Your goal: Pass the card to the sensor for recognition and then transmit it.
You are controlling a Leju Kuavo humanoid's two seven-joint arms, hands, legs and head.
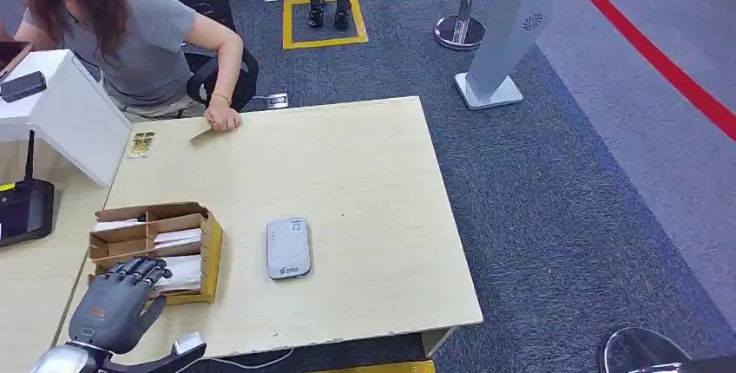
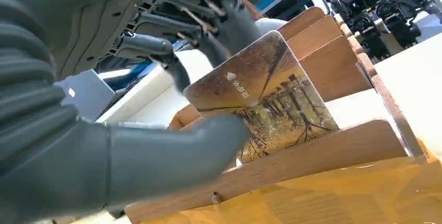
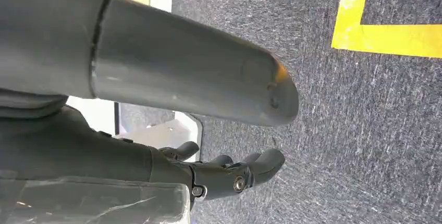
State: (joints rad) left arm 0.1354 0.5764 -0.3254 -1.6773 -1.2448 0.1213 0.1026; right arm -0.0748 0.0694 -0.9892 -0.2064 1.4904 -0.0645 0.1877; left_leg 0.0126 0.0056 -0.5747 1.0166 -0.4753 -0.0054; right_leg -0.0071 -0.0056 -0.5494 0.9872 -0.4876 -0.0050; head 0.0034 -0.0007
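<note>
The left hand [image 1: 117, 302] is at the near-left edge of the table [image 1: 373, 173], over the cardboard card box [image 1: 156, 247]. In the left wrist view the thumb and fingers [image 2: 156, 47] pinch one card [image 2: 260, 99], printed with a brown scene, which stands partly risen from between the box's dividers. The right hand [image 3: 229, 174] hangs over the carpet beside the robot, fingers open and holding nothing.

Risks, as judged:
- The pinch sits near one corner of the card. It could pivot or slip out as it clears the slot.
- The card's lower edge is still behind a divider. A slanted pull could catch it and drag the light box along the table.
- White cards lie tight in the same box. One might come up with the held card.
- The sensor [image 1: 289, 248], a flat grey-white reader, lies just beside the box. A low sweep of the hand could knock it out of place.
- A person [image 1: 130, 35] sits at the far-left corner with a hand [image 1: 224, 119] on the table, resting on a second card [image 1: 202, 134]. A handover made too fast may miss that hand.

Count: one box, one held card, several white cards in the box (number cannot be told), one sensor, one card at the person's hand, one small picture card [image 1: 141, 144] near the white stand [image 1: 65, 113], one black desk device [image 1: 24, 208], one person
</note>
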